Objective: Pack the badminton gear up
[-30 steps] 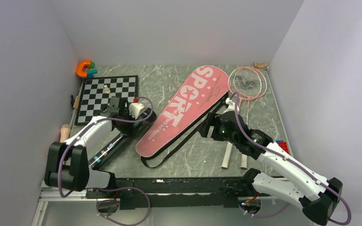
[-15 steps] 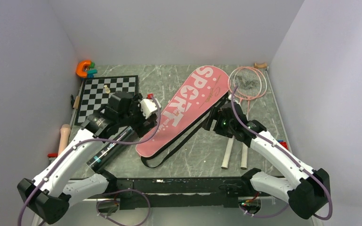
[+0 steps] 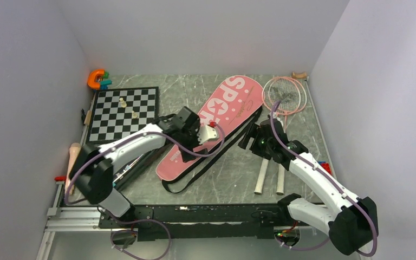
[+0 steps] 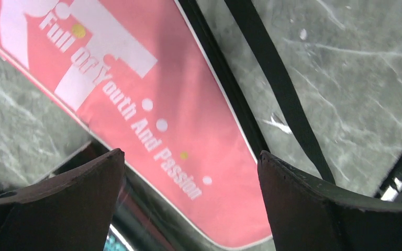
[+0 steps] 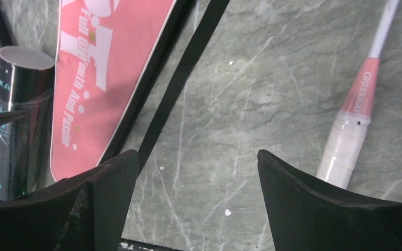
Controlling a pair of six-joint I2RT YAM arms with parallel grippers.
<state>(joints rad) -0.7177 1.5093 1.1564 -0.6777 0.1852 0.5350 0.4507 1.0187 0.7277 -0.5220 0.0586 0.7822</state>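
The pink "SPORT" bag [image 3: 216,122] lies diagonally mid-table, its black strap [image 3: 211,162] trailing at its near side. My left gripper [image 3: 197,134] hovers open and empty over the bag's narrow lower part [image 4: 152,104]. Two pink rackets [image 3: 284,95] lie at the far right, white handles [image 3: 260,181] pointing toward me. My right gripper [image 3: 252,138] is open and empty over bare table [image 5: 230,120] between strap [image 5: 183,68] and a racket handle [image 5: 353,125]. The black tube [image 3: 127,170] lies left of the bag, partly under my left arm, open end showing [image 5: 23,104]. No shuttlecocks show.
A chessboard [image 3: 108,116] with two pieces sits at the back left, an orange U-shaped toy [image 3: 95,79] behind it. A wooden peg [image 3: 75,153] lies by the left wall. Small red and blue bricks [image 3: 325,167] sit by the right wall, a wooden piece [image 3: 299,75] in the back right corner.
My left arm swung right, from beside the chessboard and tube to over the bag's lower part. My right gripper shifted slightly right and back, staying near the strap.
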